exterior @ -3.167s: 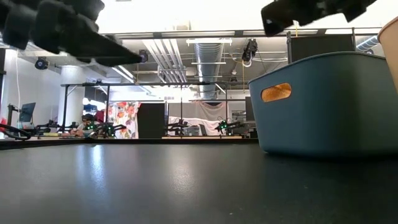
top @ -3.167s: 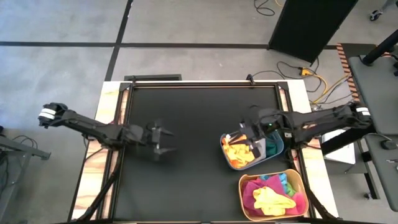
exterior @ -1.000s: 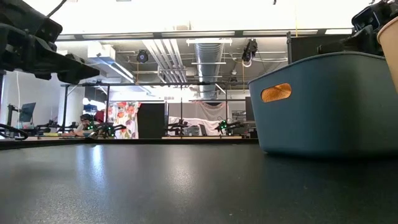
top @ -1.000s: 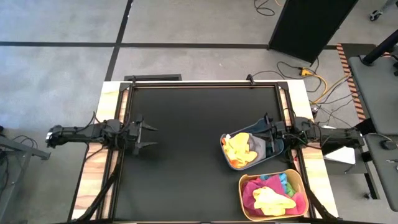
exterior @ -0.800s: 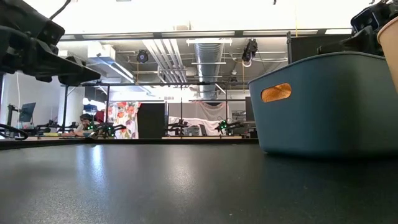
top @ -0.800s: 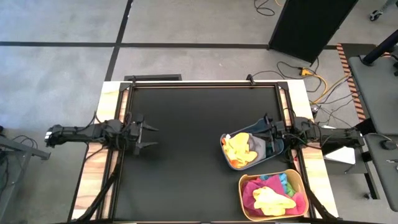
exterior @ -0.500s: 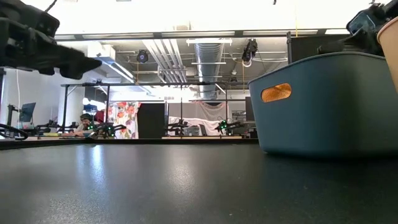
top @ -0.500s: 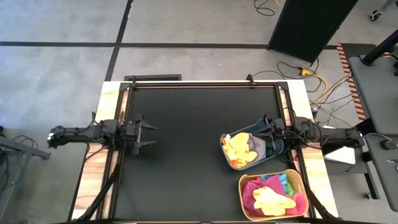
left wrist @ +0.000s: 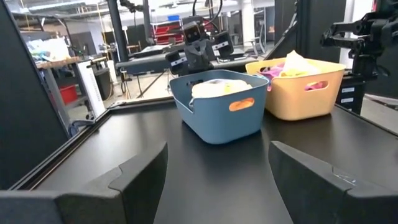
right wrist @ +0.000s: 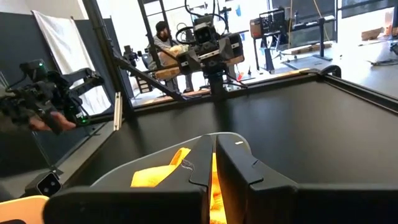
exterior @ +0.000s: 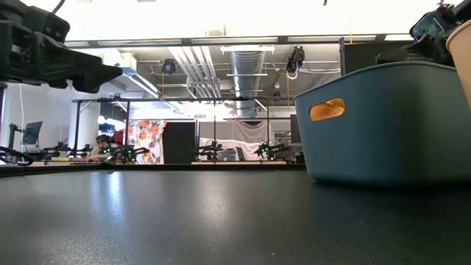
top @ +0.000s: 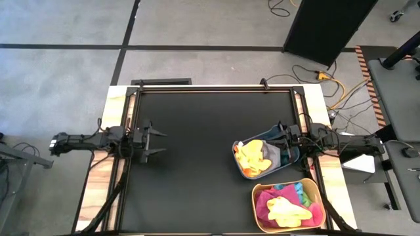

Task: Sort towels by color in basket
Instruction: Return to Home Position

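Overhead, low, wrist views share blue bin (exterior: 383, 125).

One blue bin (exterior: 383, 125), one tan bin (left wrist: 305, 93), two arms (top: 85, 139) (top: 348, 141).

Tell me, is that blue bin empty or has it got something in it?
Not empty: the blue bin holds yellow-orange towels, piled up to its rim.

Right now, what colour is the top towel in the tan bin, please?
The towel is yellow; high view.
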### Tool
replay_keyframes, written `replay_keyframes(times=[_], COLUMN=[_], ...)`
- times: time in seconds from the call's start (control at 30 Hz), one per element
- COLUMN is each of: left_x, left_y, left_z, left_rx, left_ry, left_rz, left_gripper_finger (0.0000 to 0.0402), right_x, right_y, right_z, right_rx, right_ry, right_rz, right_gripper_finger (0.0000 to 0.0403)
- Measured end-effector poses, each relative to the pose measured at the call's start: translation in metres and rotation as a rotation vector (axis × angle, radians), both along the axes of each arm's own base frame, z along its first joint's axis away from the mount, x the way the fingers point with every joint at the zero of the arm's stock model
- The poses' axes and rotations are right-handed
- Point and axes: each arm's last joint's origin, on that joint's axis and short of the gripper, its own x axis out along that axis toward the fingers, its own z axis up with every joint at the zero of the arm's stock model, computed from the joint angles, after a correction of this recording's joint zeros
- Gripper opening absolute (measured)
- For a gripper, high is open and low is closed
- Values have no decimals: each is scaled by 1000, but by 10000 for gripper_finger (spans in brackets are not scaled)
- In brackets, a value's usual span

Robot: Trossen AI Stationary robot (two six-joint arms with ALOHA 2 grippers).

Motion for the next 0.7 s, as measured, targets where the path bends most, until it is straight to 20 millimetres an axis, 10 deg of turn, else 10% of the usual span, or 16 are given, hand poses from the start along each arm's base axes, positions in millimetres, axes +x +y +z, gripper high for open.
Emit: replay_keyframes(times=[0.7], left_x=[2], left_y=[0], left_z=[-2], left_rx=[1], left_ry=[36], left_rz=[4], left_gripper_finger=[263], right_x=[0], right_y=[0], right_z=[0], right_rx=[0], right_ry=[-1], right_rz=[0], right_gripper_finger=[13])
